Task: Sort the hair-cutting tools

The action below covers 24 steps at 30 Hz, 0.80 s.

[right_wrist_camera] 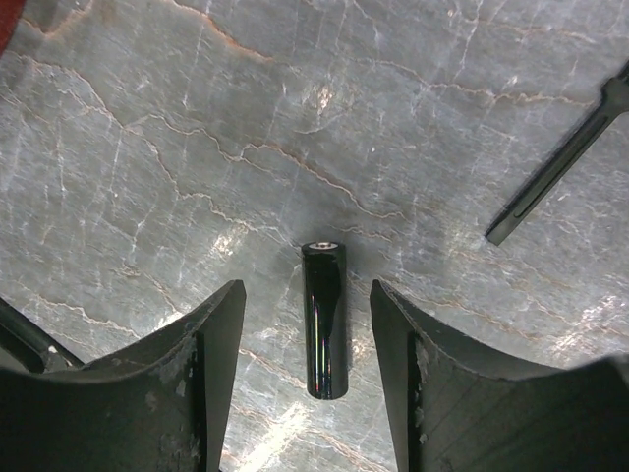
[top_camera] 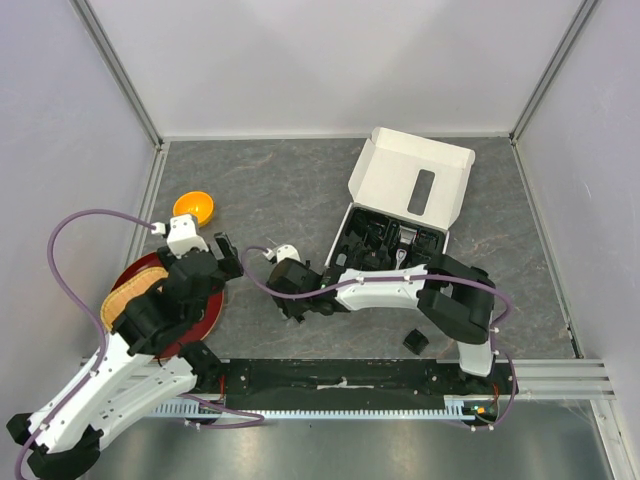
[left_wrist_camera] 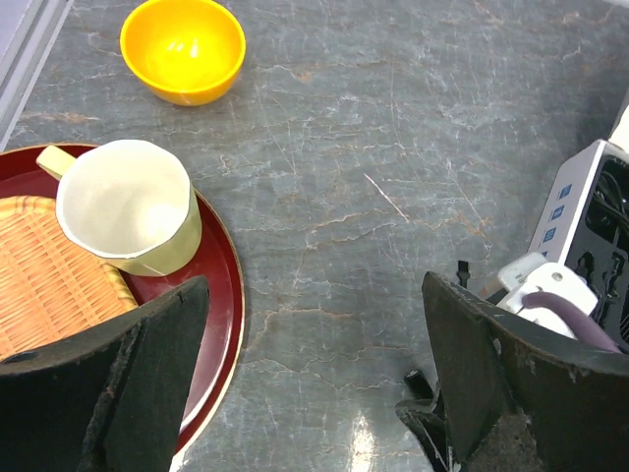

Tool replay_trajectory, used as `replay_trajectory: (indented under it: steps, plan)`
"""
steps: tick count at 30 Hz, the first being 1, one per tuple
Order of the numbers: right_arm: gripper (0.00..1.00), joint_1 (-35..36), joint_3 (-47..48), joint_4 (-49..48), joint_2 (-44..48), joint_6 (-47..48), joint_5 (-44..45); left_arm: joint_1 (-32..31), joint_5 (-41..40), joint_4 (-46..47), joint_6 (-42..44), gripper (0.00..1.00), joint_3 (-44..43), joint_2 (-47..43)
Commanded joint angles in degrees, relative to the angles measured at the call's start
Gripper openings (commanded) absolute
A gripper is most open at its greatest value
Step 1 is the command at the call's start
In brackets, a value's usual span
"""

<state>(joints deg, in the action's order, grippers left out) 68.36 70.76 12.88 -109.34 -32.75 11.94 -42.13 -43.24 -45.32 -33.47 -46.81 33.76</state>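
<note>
My right gripper [right_wrist_camera: 307,295] is open and low over the table, its jaws on either side of a small glossy black cylinder [right_wrist_camera: 324,320] with a silver end, not touching it. A thin black brush [right_wrist_camera: 558,167] lies to the upper right. In the top view the right gripper [top_camera: 297,303] reaches left of the white box [top_camera: 410,180], whose black tray [top_camera: 385,243] holds several black tools. One black guard comb [top_camera: 415,341] lies on the table near the right arm's base. My left gripper [left_wrist_camera: 314,295] is open and empty above the table, beside the red tray.
An orange bowl [left_wrist_camera: 183,47] stands at the far left. A red tray [left_wrist_camera: 221,265] holds a cream cup [left_wrist_camera: 128,206] and a woven mat [left_wrist_camera: 44,275]. The white box's side [left_wrist_camera: 575,202] and the right wrist [left_wrist_camera: 550,285] lie close on the right.
</note>
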Motion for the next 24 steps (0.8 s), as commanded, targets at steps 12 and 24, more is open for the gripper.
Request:
replay_trajectory:
  steps: [12, 24]
  plan:
    - [0.45, 0.81, 5.52, 6.45, -5.27, -1.79, 4.83, 0.12, -4.13, -0.12, -3.70, 0.95, -0.92, -2.20]
    - [0.07, 0.81, 6.05, 9.00, -0.53, -3.02, 12.13, 0.12, -3.78, 0.41, -3.44, 0.95, -0.65, -2.47]
